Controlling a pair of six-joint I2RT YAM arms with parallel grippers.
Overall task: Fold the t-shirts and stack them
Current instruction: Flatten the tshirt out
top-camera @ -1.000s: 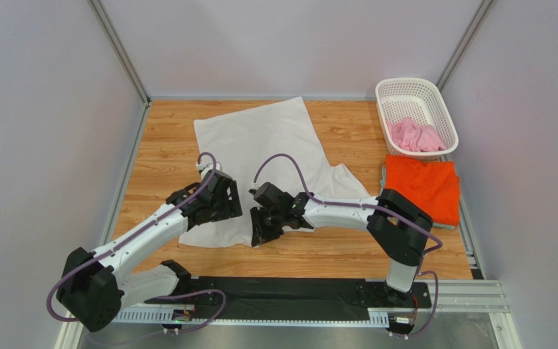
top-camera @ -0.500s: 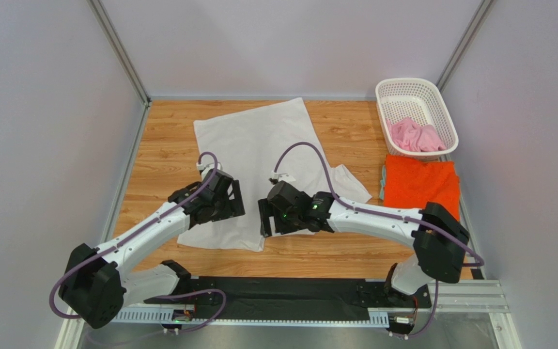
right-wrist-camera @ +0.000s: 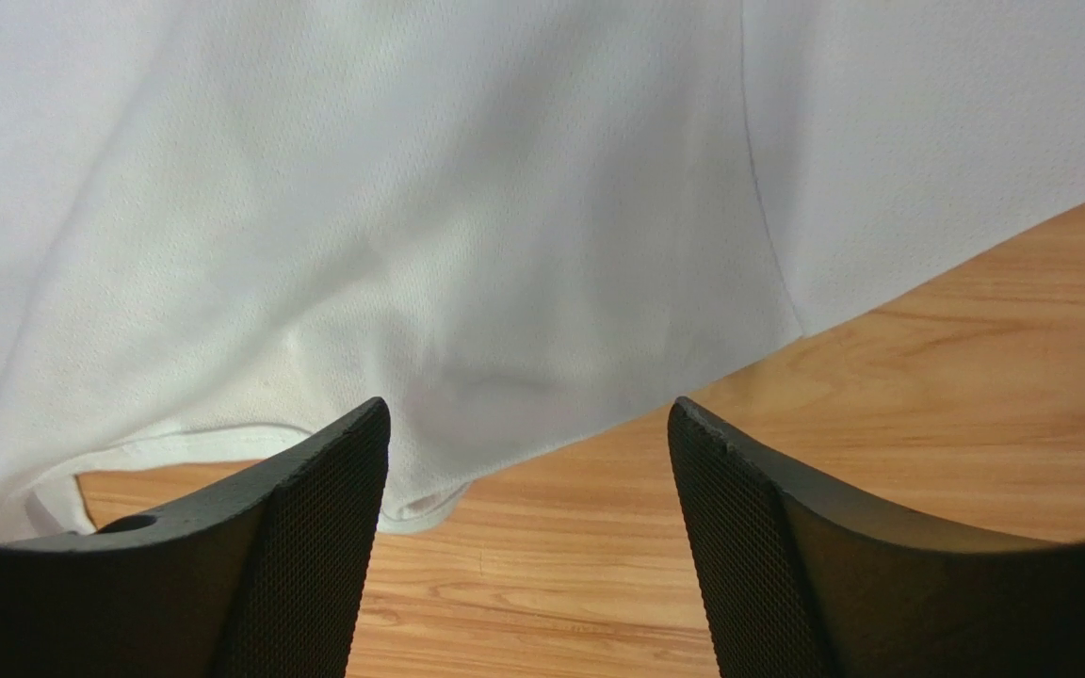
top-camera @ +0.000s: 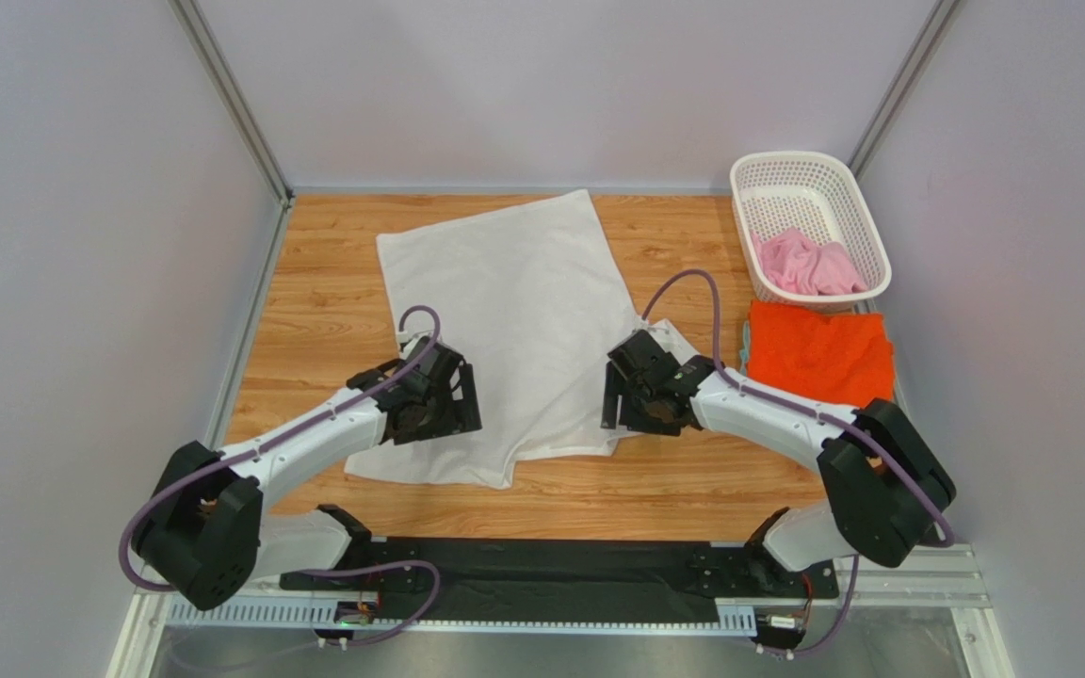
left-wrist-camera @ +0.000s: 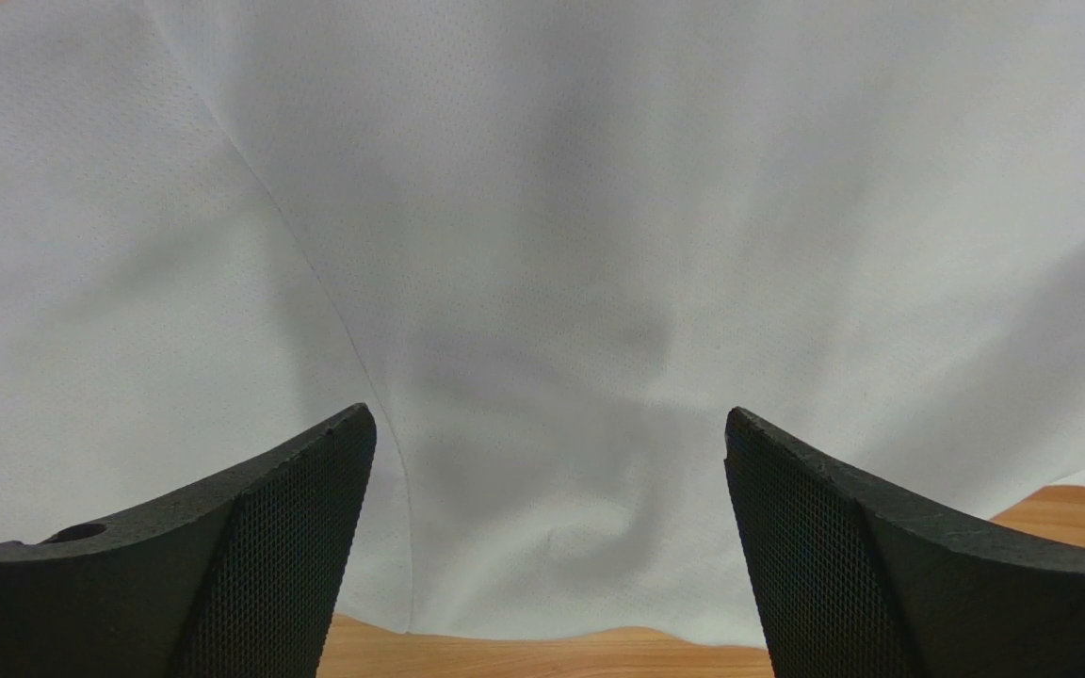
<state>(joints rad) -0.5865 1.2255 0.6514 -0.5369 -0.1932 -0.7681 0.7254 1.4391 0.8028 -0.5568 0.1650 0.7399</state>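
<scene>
The white t-shirt (top-camera: 520,304) lies spread on the wooden table, its near end toward the arms. My left gripper (top-camera: 438,410) is open and empty over the shirt's near left part; its wrist view shows white cloth (left-wrist-camera: 548,283) between the fingers. My right gripper (top-camera: 633,403) is open and empty at the shirt's near right edge, by the sleeve; its wrist view shows the cloth edge (right-wrist-camera: 478,353) and bare wood. The orange t-shirt (top-camera: 820,360) lies folded at the right. The pale pink t-shirt (top-camera: 806,263) lies crumpled in the basket.
The white lattice basket (top-camera: 846,177) stands at the far right corner. Grey walls enclose the table on three sides. A black rail (top-camera: 548,572) with the arm bases runs along the near edge.
My right gripper has moved right and a little farther away, from the shirt's near middle to its right edge. The left gripper came down slightly.
</scene>
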